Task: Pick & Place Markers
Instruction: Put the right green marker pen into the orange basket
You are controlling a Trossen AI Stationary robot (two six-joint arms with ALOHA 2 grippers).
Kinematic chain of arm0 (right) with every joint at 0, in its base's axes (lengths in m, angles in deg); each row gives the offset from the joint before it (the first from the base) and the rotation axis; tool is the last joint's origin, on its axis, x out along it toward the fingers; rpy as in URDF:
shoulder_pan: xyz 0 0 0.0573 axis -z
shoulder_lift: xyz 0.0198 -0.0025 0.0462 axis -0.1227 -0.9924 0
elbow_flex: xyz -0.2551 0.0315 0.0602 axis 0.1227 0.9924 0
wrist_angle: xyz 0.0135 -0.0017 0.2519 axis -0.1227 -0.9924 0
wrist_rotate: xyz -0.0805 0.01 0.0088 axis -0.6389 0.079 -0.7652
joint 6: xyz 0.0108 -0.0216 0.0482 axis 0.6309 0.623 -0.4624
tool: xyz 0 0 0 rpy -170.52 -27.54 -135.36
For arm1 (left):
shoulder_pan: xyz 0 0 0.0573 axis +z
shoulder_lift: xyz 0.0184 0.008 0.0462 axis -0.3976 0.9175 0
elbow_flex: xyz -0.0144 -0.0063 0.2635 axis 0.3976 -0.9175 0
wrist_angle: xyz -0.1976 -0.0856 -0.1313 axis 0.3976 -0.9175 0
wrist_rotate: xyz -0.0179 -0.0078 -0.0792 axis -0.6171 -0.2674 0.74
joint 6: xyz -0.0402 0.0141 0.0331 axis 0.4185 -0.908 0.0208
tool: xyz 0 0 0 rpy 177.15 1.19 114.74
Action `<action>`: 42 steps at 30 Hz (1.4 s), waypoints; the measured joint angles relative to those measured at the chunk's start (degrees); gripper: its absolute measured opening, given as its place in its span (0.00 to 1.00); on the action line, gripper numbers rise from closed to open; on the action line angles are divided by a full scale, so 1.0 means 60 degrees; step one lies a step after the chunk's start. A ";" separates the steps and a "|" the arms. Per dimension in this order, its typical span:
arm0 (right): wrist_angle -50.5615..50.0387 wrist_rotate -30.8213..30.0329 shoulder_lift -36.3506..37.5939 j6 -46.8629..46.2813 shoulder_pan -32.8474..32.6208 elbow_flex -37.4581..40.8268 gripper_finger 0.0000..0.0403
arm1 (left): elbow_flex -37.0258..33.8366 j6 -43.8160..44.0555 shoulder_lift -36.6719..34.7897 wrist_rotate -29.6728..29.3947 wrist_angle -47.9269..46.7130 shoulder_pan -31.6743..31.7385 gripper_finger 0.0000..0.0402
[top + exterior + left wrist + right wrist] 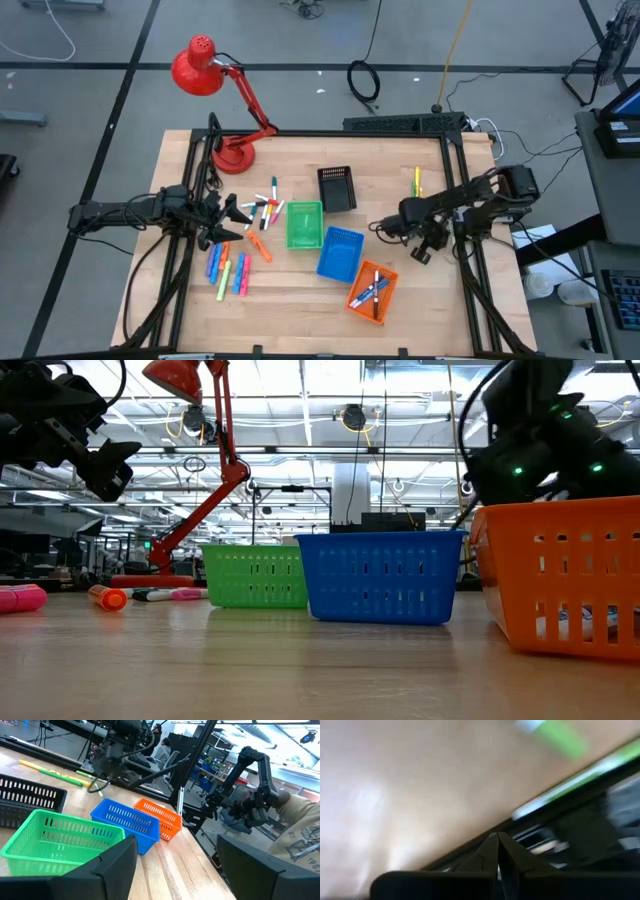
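On the left side of the wooden table point(300, 290), the left gripper point(238, 215) hangs above the boards with its two dark fingers point(112, 865) spread wide and nothing between them. It points across the table toward the baskets. Just below it in the high view lies a group of markers point(228, 270) in blue, pink, orange and yellow, side by side on the wood. A second loose scatter of markers point(267, 210), white-bodied with coloured caps, sits just beside the gripper's tips, between it and the green basket point(304, 225). One orange marker point(260, 247) lies slantwise between the two groups. A red desk lamp point(215, 85) stands at the far left corner, its base on the table.

Toward the middle, the green basket lies beside a black basket point(337, 188), which is farther back. A blue basket point(340, 252) touches the green one's near corner, and an orange basket point(373, 291) comes next, nearer the front edge. The orange basket holds several markers point(372, 290), some with blue on them. The low view shows the green, blue and orange baskets in a row along the table top.

Farther right, two yellow and green markers point(417, 181) lie near the far right edge of the table. The right gripper point(384, 228) hovers over bare wood just right of the blue basket, its fingers pressed together with nothing held.
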 joint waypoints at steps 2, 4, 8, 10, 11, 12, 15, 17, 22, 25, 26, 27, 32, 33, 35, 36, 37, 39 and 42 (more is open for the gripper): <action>0.0284 0.0659 0.0096 0.0016 -0.0251 0.0259 0.00 | 0.0000 -0.0010 -0.0003 0.0000 0.0000 0.0000 0.68; 0.0783 0.0950 0.0083 -0.0088 -0.0450 0.0616 0.00 | 0.0000 -0.0007 0.0000 0.0001 -0.0004 0.0000 0.68; 0.1595 0.1087 -0.0077 -0.1019 -0.0623 0.1513 0.00 | 0.0000 -0.0007 -0.0003 0.0003 -0.0003 0.0000 0.68; 0.1974 0.1100 -0.0174 -0.1351 -0.0615 0.1759 0.00 | 0.0000 -0.0007 0.0000 0.0003 0.0000 0.0000 0.68; 0.2177 0.1141 -0.0171 -0.1540 -0.0612 0.1886 0.00 | 0.0000 -0.0007 0.0000 0.0003 -0.0004 0.0000 0.68; 0.2291 0.1244 -0.0167 -0.1622 -0.0609 0.1952 0.00 | 0.0000 -0.0008 -0.0003 0.0000 -0.0001 0.0000 0.68; 0.2467 0.1403 -0.0165 -0.1650 -0.0604 0.2190 0.00 | 0.0000 -0.0003 -0.0003 0.0004 0.0000 0.0000 0.68; 0.2560 0.1285 -0.0329 -0.1931 -0.0510 0.2202 0.00 | 0.0000 -0.0001 0.0000 0.0001 -0.0004 0.0000 0.68; 0.2494 0.1076 -0.1487 -0.2518 -0.0269 0.2202 0.00 | 0.0000 0.0000 -0.0002 0.0000 0.0000 0.0000 0.68; 0.2405 0.1092 -0.2259 -0.2414 -0.0273 0.2200 0.00 | 0.0000 -0.0001 -0.0003 0.0003 0.0000 0.0000 0.68; 0.2363 0.1151 -0.2460 -0.2214 -0.0269 0.2169 0.00 | 0.0000 0.0004 -0.0003 0.0001 -0.0004 0.0000 0.68; 0.2264 0.1203 -0.2631 -0.2036 -0.0271 0.2115 0.00 | 0.0000 -0.0001 -0.0003 0.0000 -0.0003 0.0000 0.68; 0.1761 0.1148 -0.2877 -0.1335 -0.0176 0.1789 0.00 | 0.0000 0.0004 -0.0001 0.0003 -0.0003 0.0000 0.68; 0.1741 0.1133 -0.2844 -0.1337 -0.0111 0.1772 0.00 | 0.0000 -0.0004 -0.0002 0.0004 -0.0004 0.0000 0.68; 0.1845 0.1048 -0.2796 -0.1490 0.0058 0.1772 0.00 | 0.0000 -0.0003 -0.0002 0.0000 -0.0004 0.0000 0.68; 0.1866 0.0989 -0.2799 -0.1614 0.0162 0.1793 0.00 | 0.0000 -0.0003 0.0000 0.0001 -0.0004 0.0000 0.68; 0.1875 0.0935 -0.2814 -0.1646 0.0280 0.1798 0.00 | 0.0000 -0.0006 -0.0002 0.0002 -0.0003 0.0000 0.68; 0.1933 0.0795 -0.2801 -0.1631 0.0443 0.1773 0.00 | 0.0000 -0.0003 0.0000 0.0001 -0.0004 0.0000 0.68; 0.1965 -0.0077 -0.2262 -0.1545 0.0426 0.1722 0.00 | 0.0000 -0.0007 -0.0003 0.0000 -0.0004 0.0000 0.68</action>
